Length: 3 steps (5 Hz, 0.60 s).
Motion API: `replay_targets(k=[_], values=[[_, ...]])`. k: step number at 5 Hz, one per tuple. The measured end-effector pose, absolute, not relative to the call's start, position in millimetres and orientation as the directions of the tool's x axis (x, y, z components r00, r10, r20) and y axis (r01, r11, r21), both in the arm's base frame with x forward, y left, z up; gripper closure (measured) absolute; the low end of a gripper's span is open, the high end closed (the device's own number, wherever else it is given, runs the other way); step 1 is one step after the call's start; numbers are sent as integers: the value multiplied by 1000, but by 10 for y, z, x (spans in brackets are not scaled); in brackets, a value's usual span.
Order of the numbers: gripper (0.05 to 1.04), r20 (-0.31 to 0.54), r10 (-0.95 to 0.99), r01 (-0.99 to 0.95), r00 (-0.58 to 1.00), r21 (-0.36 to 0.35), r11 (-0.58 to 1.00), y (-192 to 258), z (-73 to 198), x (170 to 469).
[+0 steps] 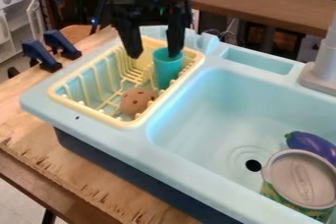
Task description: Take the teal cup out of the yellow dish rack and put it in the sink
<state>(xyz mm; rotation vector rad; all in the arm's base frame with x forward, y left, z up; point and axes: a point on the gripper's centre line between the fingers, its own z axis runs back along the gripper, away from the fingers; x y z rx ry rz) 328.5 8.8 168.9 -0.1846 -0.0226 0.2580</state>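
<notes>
Claw [154,56] hangs over the yellow dish rack [108,118], pointing down. Claw state: wide, w/ a clear gap btwn fingers. One finger overlaps the rim of the teal cup [167,73]; whether it is in, behind or in front of the cup wall, cannot tell. Other finger is beside the cup, apart from it. Cup pos.: upright in rack, directly below claw. Brown ball-like item w/ dark spots [137,101]: in rack, below claw, camera side of cup. Rack sits in lt. blue sink unit [187,166]. In the basin, well apart from claw twd. lower R of view: purple eggplant [312,144], gray pan [303,179] and green patterned item [282,201] partly under pan. Two dk. blue clamps [41,55] at table edge, L of claw in view. Gray faucet [323,66]: R of claw in view.
</notes>
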Motion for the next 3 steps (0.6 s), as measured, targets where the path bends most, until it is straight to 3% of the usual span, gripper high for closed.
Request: replay_targets(k=[3], values=[[93, 21, 299, -290, 954, -187, 938, 353, 1621, 3429]])
